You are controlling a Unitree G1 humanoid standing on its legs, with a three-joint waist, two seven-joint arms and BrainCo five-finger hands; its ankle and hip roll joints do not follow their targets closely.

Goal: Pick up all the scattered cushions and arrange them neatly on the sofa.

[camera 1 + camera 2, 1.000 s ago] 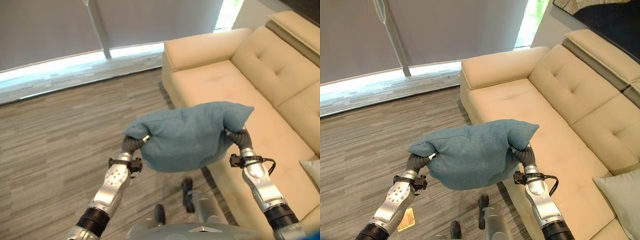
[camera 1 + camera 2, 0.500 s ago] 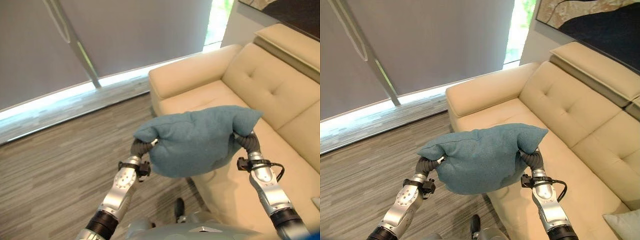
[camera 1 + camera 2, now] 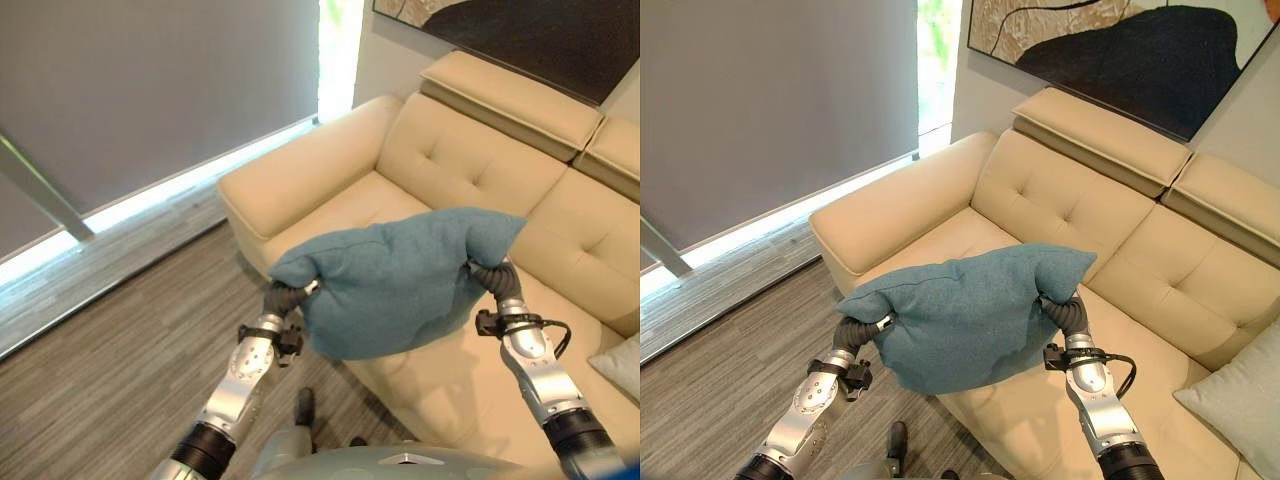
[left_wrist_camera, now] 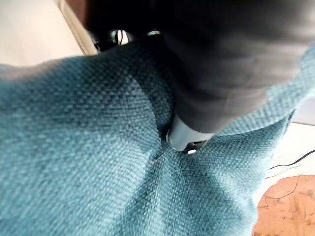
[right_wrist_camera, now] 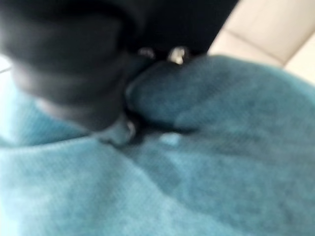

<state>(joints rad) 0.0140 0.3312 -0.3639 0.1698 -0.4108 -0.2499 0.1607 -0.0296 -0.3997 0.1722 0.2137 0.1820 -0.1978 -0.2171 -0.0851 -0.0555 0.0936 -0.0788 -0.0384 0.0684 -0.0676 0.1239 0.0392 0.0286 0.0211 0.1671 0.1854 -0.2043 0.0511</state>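
A: Where's the teal cushion (image 3: 965,315)?
B: Carried level between the left hand (image 4: 189,140) and right hand (image 5: 115,130), long axis running nine to three.
A: Fingers?
B: Gripping the fabric, mostly buried in it; can't tell how far open. The sofa (image 3: 1040,215) seat lies toward one o'clock.

The sofa (image 3: 970,240) seat, centre frame, lies bare. The teal cushion (image 3: 970,315) held up across both arms blocks the lower centre. A grey cushion (image 3: 1240,395) occupies the seat at lower right. The wood floor (image 3: 720,330) at lower left lies open.
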